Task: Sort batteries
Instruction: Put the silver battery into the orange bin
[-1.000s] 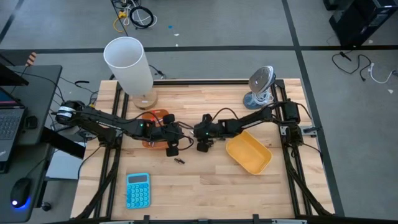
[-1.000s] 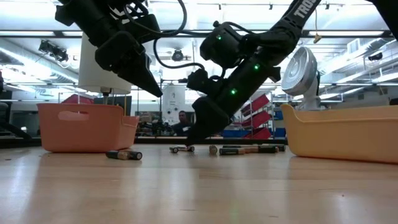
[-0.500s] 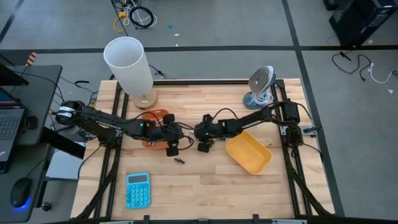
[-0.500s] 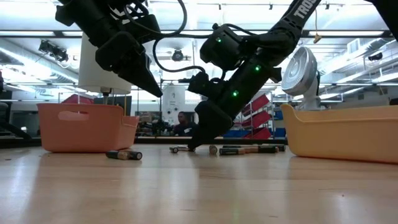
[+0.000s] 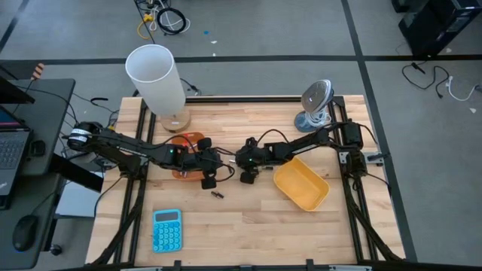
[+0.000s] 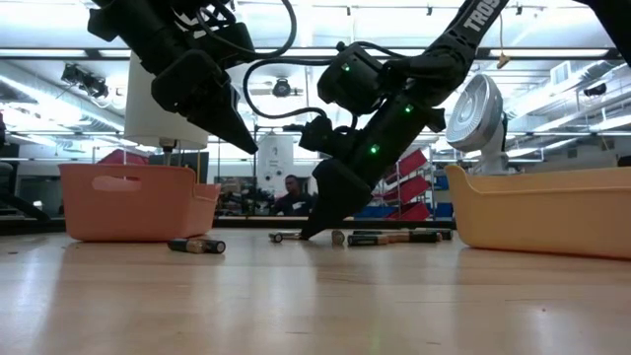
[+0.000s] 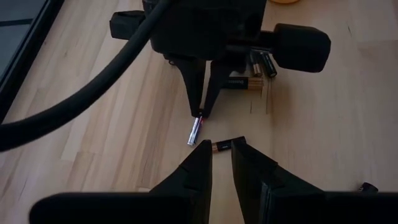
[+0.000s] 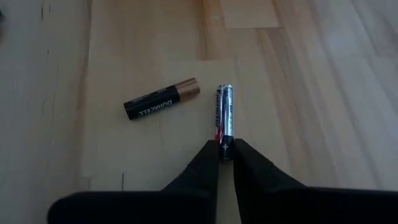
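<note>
A silver battery (image 8: 224, 116) lies on the wooden table, with my right gripper (image 8: 226, 148) shut on its near end. In the low view that gripper (image 6: 312, 233) slants down to the tabletop. A black and copper battery (image 8: 160, 99) lies beside the silver one, untouched. My left gripper (image 7: 221, 153) hangs raised above these two cells, fingers slightly apart with nothing between them; the low view shows it (image 6: 248, 146) well clear of the table. More batteries (image 6: 386, 237) lie in a loose row farther back, and others (image 6: 196, 246) nearer. My right gripper pinches the silver battery's end (image 8: 225, 140) between its two fingertips. The fingers slant down from the table's right side and lie roughly along the battery. The battery lies flat on the table, reaching out beyond the fingertips.
An orange tray (image 5: 184, 143) sits behind the left arm and a yellow tray (image 5: 301, 185) at the right. A white cylinder (image 5: 156, 79) and a fan (image 5: 316, 102) stand at the back. A blue calculator (image 5: 166, 229) lies near the front edge.
My right gripper has drawn its fingers together at the silver battery's end and tipped slightly, staying in place. The battery lies where it was. My left arm has kept still.
</note>
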Available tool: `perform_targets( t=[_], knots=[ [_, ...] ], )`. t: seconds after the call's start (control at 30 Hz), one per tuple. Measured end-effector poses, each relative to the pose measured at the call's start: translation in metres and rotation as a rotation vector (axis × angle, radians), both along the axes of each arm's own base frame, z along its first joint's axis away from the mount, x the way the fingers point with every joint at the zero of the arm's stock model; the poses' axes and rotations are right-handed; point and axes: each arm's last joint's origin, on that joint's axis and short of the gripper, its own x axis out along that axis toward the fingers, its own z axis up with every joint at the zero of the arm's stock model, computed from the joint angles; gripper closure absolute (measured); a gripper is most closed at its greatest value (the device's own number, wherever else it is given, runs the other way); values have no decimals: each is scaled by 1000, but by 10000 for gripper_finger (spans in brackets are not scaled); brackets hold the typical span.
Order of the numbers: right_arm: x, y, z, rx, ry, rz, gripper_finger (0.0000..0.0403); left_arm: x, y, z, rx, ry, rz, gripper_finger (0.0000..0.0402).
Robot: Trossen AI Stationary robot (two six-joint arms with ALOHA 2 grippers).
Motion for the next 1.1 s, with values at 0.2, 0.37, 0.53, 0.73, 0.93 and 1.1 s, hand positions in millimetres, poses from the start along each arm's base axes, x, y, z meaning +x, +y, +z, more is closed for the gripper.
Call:
perform_targets(
  t=[0.2,0.37,0.53,0.73,0.93,1.1],
  knots=[
    [1,0,1,-21,-1,22,398,0,0,0,0,0,0,338],
    [1,-2,2,-22,-3,26,401,0,0,0,-4,-1,2,338],
    [1,-2,2,-22,-3,23,401,-2,-1,-6,-23,6,-17,338],
    [0,-3,3,-42,-3,10,402,-6,0,-16,-28,-8,-17,338],
    [0,-4,8,-56,-6,20,385,-6,0,-17,-39,-16,-7,338],
    [1,-5,10,-60,-25,16,345,-5,0,-16,-40,-28,-6,338]
  ],
)
